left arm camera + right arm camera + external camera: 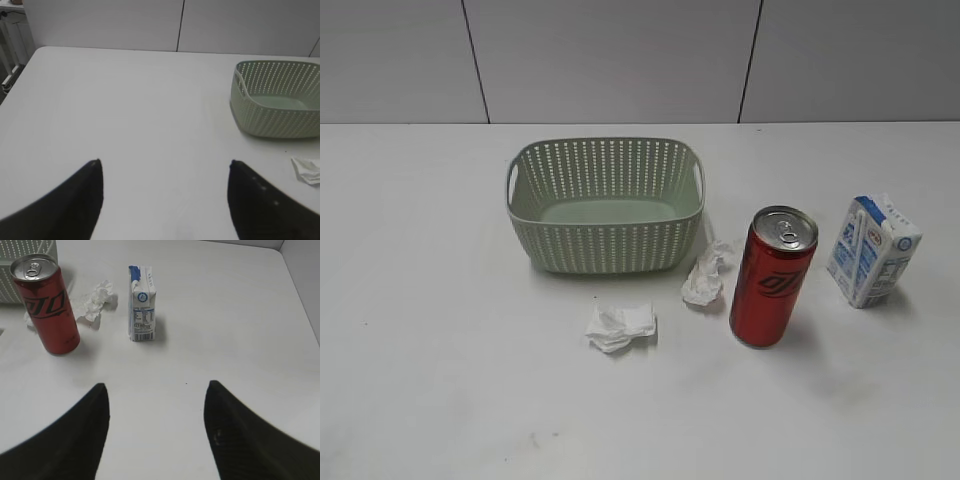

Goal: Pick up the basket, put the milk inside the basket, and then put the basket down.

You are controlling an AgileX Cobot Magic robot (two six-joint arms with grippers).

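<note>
The basket (605, 205) sat upright on the white table (440, 380), toward the back and nothing inside it. The milk (872, 250) stood well off to the right, apart from the basket, with a red can (772, 277) standing between them, nearer the milk. 2 crumpled tissues lay in front of the basket: 1 (620, 325) out in the open, the other (708, 272) just beside the can. The left claw (165, 167) hung over bare table with its fingers spread wide apart, the basket off to its right. The right claw (156, 386) was spread apart too, holding nothing, the milk ahead of it.
</note>
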